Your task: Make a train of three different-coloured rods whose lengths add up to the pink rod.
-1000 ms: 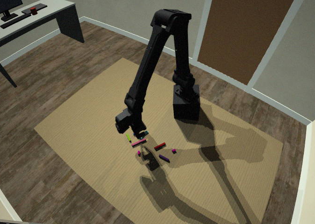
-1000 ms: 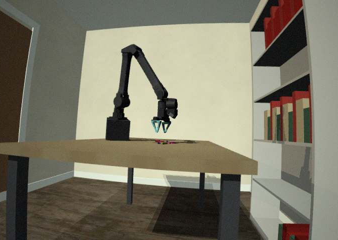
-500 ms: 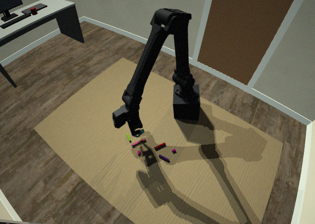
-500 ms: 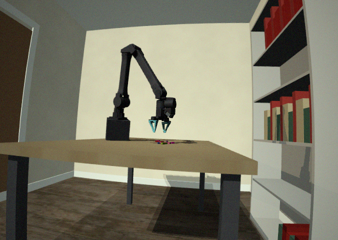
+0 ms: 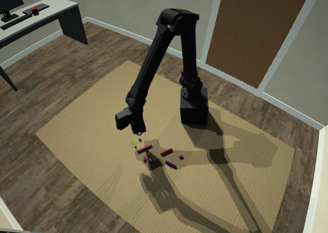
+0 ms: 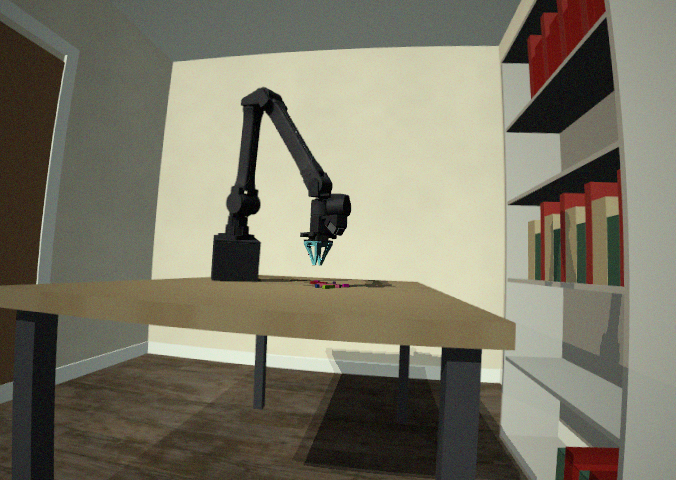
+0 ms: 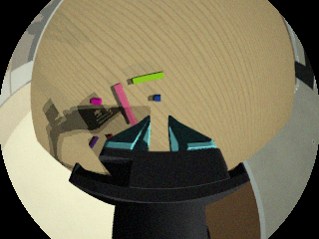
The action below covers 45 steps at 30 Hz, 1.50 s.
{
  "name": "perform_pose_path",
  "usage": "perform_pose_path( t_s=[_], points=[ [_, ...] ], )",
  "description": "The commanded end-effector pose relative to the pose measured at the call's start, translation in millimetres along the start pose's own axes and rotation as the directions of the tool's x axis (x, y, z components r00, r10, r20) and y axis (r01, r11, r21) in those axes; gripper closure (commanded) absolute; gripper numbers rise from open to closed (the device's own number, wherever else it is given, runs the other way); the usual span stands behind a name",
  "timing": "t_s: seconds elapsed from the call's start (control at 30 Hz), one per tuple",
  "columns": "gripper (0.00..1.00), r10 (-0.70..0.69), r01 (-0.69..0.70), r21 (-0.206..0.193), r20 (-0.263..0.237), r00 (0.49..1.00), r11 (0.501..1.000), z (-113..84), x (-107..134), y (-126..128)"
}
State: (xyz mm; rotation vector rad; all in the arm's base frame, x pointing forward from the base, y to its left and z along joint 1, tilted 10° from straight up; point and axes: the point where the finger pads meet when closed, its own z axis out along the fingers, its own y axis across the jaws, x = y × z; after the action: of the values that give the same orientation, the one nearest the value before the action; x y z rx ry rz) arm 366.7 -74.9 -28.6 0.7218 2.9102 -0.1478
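Above the pink rod's patch of table, a part-open gripper

Beside the long pink square-edged rod (image 5: 144, 148) (image 7: 125, 104), on the pale, wood-grained tabletop (image 5: 92, 121) (image 6: 248, 311) (image 7: 219, 65), lie a slim lime bar (image 5: 134, 143) (image 7: 148, 78) and a tiny blue block (image 5: 139, 140) (image 7: 158, 98), both apart from it. Near its other side sits a short magenta block (image 5: 144, 158) (image 7: 96, 101). A red bar (image 5: 166, 152) lies off one end of the pink rod; farther from it are a dark purple bar (image 5: 171, 164) (image 7: 94, 142) and a second magenta block (image 5: 181, 157). No train is laid.

Over the table hangs the gripper (image 5: 139, 134) (image 6: 317, 264) (image 7: 159, 119), its angular turquoise fingers a little apart with nothing between them. Around the table are brown plank flooring (image 5: 46, 197) (image 6: 225, 418), cream plaster-like wall (image 6: 407, 141) and a white bookshelf (image 6: 624, 226).
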Motion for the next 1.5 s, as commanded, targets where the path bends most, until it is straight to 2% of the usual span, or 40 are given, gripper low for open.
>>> perform_pose_path(
  t_s=[0.0, 0.87, 1.47],
  points=[
    [0.77, 0.011, -0.01, -0.019, 0.051, 0.999, 1.0, -15.9, -20, 10],
    [0.77, 0.008, -0.008, -0.019, 0.05, 0.999, 1.0, -14.8, -20, 10],
    [0.77, 0.007, -0.007, -0.007, 0.02, 1.0, 1.0, 10.2, -10, 3]
  ],
)
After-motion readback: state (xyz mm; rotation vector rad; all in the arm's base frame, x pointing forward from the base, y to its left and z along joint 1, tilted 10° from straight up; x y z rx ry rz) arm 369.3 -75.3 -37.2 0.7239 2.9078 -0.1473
